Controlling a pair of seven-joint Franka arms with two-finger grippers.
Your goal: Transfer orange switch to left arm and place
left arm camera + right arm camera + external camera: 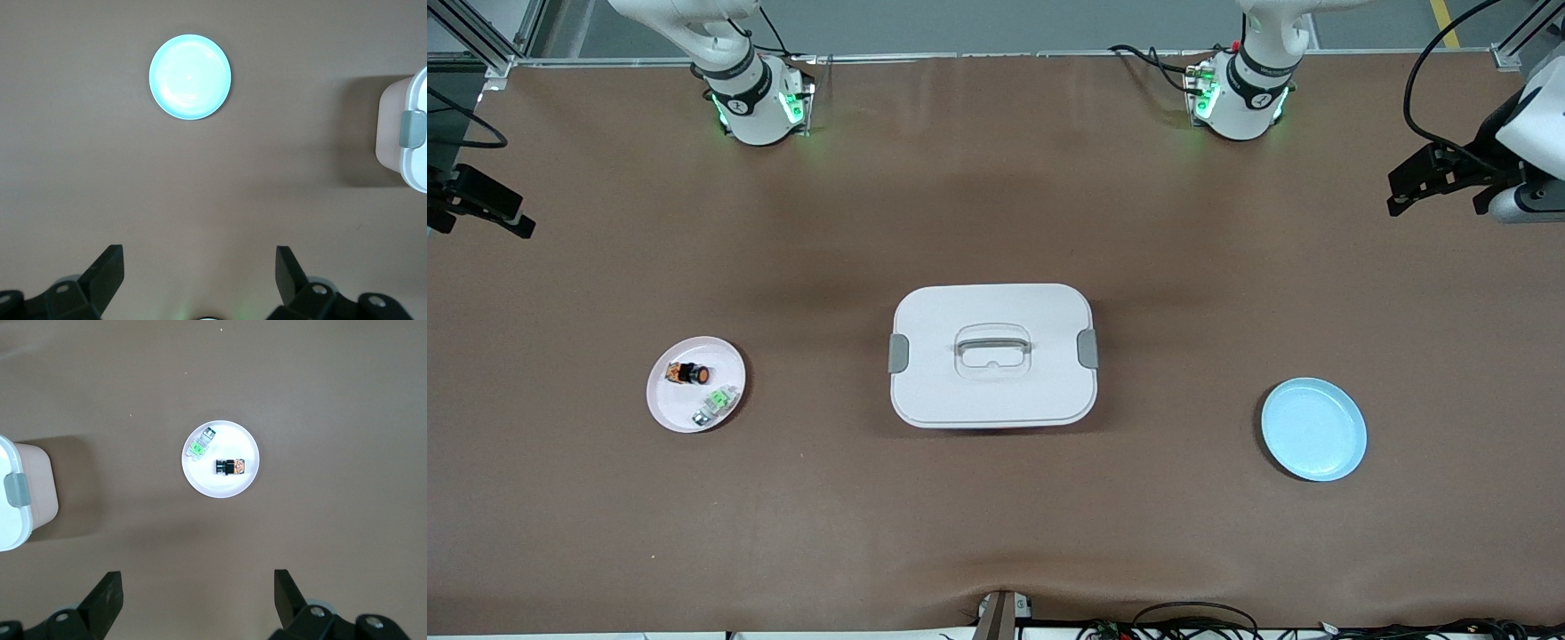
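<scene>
The orange switch (688, 374) lies on its side on a small pink plate (660, 404) toward the right arm's end of the table; it also shows in the right wrist view (231, 467). The white box (960, 391) stands lidded at the table's middle. My right gripper (516, 218) is open and empty, high over the table's edge at the right arm's end; in its wrist view (198, 581) the jaws stand wide apart. My left gripper (1400, 191) is open and empty, high over the left arm's end, also wide apart in its wrist view (200, 257).
A small green and clear component (716, 406) lies beside the switch on the pink plate. A blue plate (1314, 429) sits bare toward the left arm's end, also in the left wrist view (190, 77). Cables run along the table's near edge.
</scene>
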